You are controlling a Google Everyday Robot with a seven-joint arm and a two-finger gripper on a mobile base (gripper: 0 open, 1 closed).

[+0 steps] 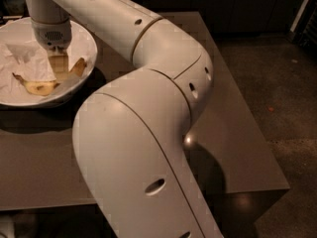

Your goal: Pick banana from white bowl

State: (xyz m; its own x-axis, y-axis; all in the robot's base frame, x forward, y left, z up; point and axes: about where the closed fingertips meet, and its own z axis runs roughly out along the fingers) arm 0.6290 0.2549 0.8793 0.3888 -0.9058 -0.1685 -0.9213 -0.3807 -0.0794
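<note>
The white bowl (88, 42) stands at the table's far left corner, lined with crumpled white paper (25, 58). The banana (38, 87), yellow with brown speckles, lies curved in the bowl's near half; its right end rises past the gripper. My gripper (59, 67) hangs straight down from the wrist into the bowl and sits right at the banana's middle, hiding that part of it. The arm's large white links cross the frame from the bottom centre up to the bowl.
The brown table (237, 133) runs to a right edge and a near corner at the lower right, with dark floor (287, 93) beyond. The arm's elbow hangs over the table's middle and casts a shadow there.
</note>
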